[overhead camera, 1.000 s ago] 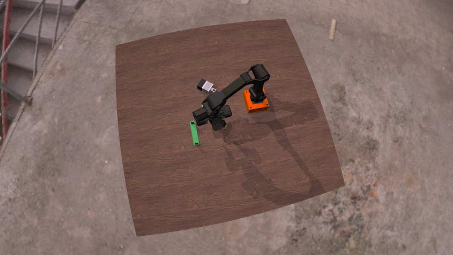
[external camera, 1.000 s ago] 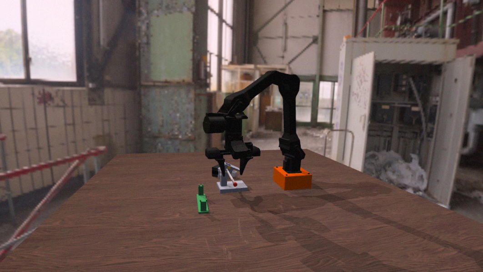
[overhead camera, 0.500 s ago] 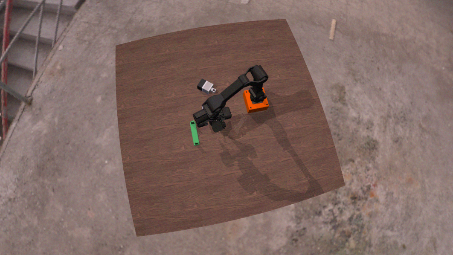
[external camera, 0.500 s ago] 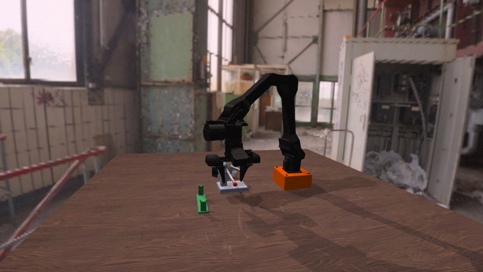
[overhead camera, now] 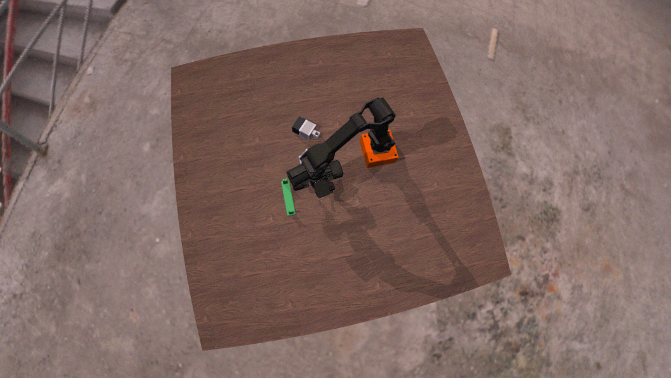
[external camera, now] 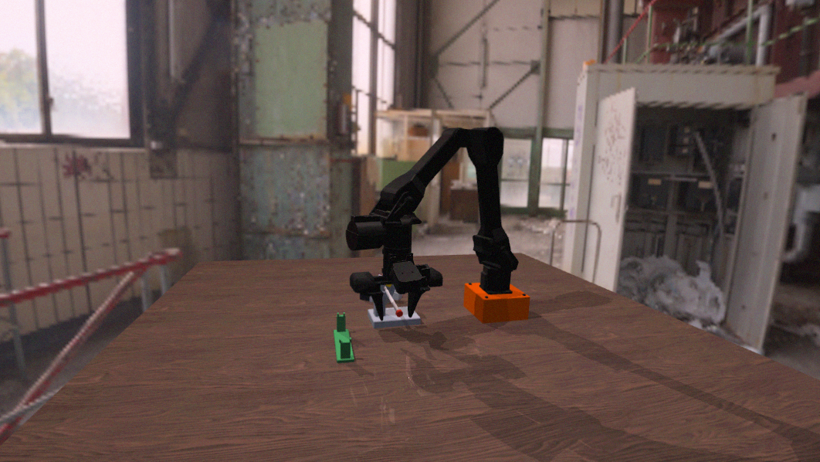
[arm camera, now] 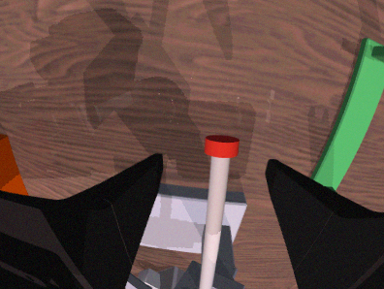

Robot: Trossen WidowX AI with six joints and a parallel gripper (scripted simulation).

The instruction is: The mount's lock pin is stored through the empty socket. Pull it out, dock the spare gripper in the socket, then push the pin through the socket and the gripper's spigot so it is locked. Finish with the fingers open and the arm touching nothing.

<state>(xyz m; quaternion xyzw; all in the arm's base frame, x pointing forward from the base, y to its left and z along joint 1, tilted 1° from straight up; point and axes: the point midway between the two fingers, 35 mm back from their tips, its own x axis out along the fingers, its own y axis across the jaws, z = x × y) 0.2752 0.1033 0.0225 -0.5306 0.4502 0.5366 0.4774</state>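
The pale lock pin (external camera: 392, 301) (arm camera: 217, 204) with its red head (external camera: 399, 312) (arm camera: 222, 146) slants out of the mount's socket. The grey mount (external camera: 387, 323) (arm camera: 175, 223) stands under the arm; its socket is mostly hidden by the arm in the exterior view and cut off in the wrist view. My gripper (external camera: 395, 317) (arm camera: 215, 164) is open, pointing down, with one finger on each side of the pin and a gap to both. The spare gripper (overhead camera: 307, 128), with a black end, a light body and a small spigot, lies on the table beyond the mount.
A green cradle (overhead camera: 288, 199) (external camera: 343, 338) (arm camera: 351, 121) with two uprights stands beside the mount, close to the gripper's side. The orange arm base (overhead camera: 373, 157) (external camera: 487, 310) (arm camera: 10, 170) is on the other side.
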